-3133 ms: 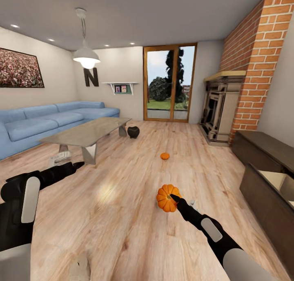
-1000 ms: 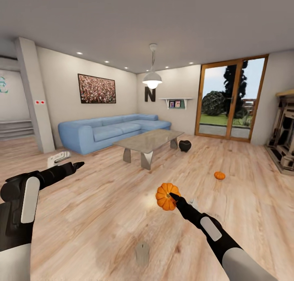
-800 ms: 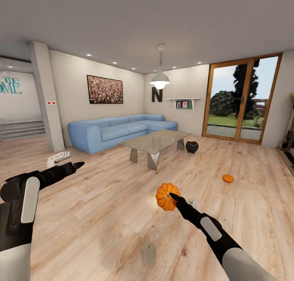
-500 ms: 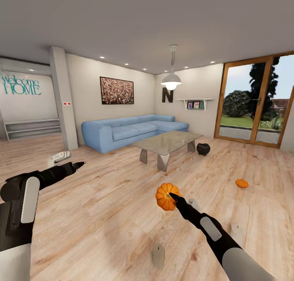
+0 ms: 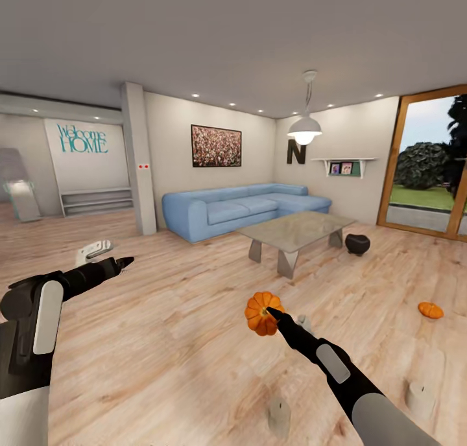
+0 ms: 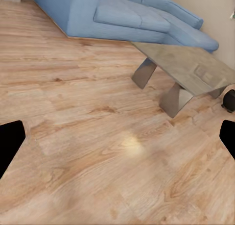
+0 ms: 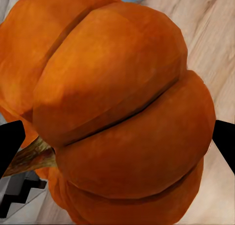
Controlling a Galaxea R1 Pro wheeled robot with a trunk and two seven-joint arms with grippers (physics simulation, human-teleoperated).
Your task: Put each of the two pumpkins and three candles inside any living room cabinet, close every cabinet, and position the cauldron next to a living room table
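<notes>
Orange pumpkin carried across the living room, most of the job still ahead.

Largest first: the coffee table point(image 5: 298, 231) has the black cauldron point(image 5: 357, 244) just beside it, so that part looks done. One pumpkin point(image 5: 261, 313) sits clamped in the right gripper point(image 5: 271, 314), stem sideways in the wrist view; the other pumpkin point(image 5: 430, 310) and two candles point(image 5: 279, 415) point(image 5: 420, 399), upright, wait on the floor. Left gripper point(image 5: 120, 264) spread, empty.
</notes>
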